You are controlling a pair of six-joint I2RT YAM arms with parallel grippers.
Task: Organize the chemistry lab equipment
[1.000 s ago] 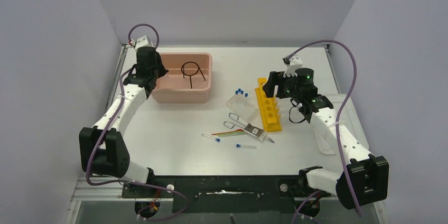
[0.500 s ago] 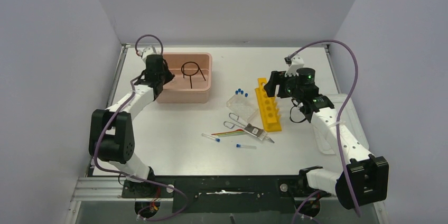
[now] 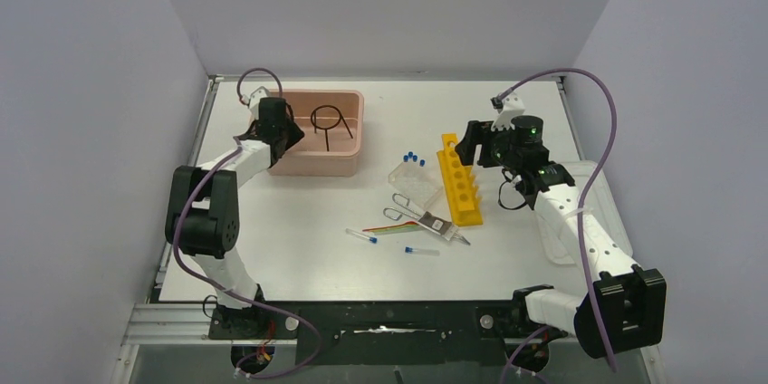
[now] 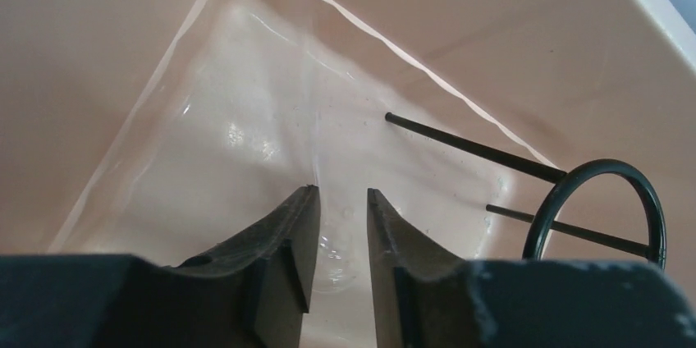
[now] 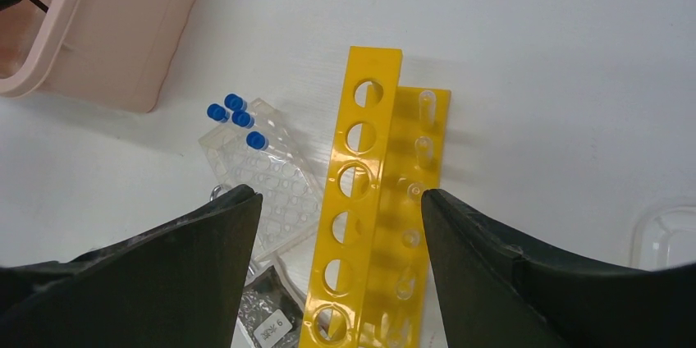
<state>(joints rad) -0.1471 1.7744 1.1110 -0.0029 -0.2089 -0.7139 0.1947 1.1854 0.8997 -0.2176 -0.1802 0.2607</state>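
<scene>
As the bench stands: lab equipment, location list

While both grippers hang over the table [image 3: 299, 239] with nothing in their grasp, the stock lies as follows.

- Left gripper [image 4: 342, 192] [image 3: 276, 126]: reaching into the left end of the pink tub [image 3: 312, 168] [image 4: 410, 3]. Jaws parted by a narrow gap, with bare tub floor showing through it.
- Right gripper [image 5: 338, 194] [image 3: 471, 144]: above the far part of the yellow holed rack. Jaws spread wide, empty.
- Black wire ring with legs [image 3: 328, 120] [image 4: 603, 165]: standing on the tub floor, to the right of the left gripper and apart from its fingers.
- Yellow holed rack [image 3: 461, 183] [image 5: 359, 157]: on the table right of centre, long axis running near to far.
- Clear tube rack [image 3: 415, 180] [image 5: 267, 171]: just beside the yellow rack's left side, set at an angle to it.
- Blue-capped clear tubes [image 3: 414, 158] [image 5: 236, 114]: four standing in the far corner of the clear rack.
- Loose tubes [image 3: 361, 235]: two, lying flat on the table nearer the arm bases, apart from each other.
- Metal tongs [image 3: 426, 218]: flat on the table between the clear rack and the loose tubes, tip near the yellow rack's near end.
- Thin coloured sticks [image 3: 389, 229]: a flat bundle right against the tongs; whether they touch cannot be told.
- White lid [image 3: 554, 253] [image 5: 665, 229]: at the table's right edge, partly hidden by the right arm.
</scene>
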